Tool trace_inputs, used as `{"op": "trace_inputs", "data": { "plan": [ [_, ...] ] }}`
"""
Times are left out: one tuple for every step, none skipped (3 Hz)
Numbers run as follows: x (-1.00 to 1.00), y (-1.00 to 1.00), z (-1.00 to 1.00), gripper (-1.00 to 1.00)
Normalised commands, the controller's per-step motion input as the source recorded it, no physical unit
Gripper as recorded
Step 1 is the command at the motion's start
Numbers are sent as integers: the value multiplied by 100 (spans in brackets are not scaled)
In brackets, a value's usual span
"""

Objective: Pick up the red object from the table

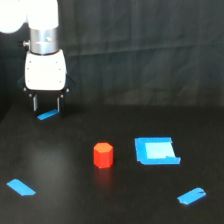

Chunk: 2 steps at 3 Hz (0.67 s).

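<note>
The red object [103,154] is a small red-orange stubby prism with a hexagon-like top. It stands upright on the black table [65,200], near the middle of the exterior view. My gripper [47,107] hangs from the white arm at the upper left, well behind and to the exterior view's left of the red object. Its two thin fingers [35,104] point down with a gap between them and hold nothing. It hovers just above a blue tape strip [48,115].
A blue square patch [155,151] lies just to the exterior view's right of the red object. Blue tape strips lie at the front left [21,187] and front right [191,196]. A black curtain [150,50] forms the backdrop.
</note>
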Motion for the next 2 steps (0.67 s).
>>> {"op": "trace_inputs", "data": {
  "plan": [
    [18,-4,-5,99],
    [76,-43,-8,98]
  ]
}}
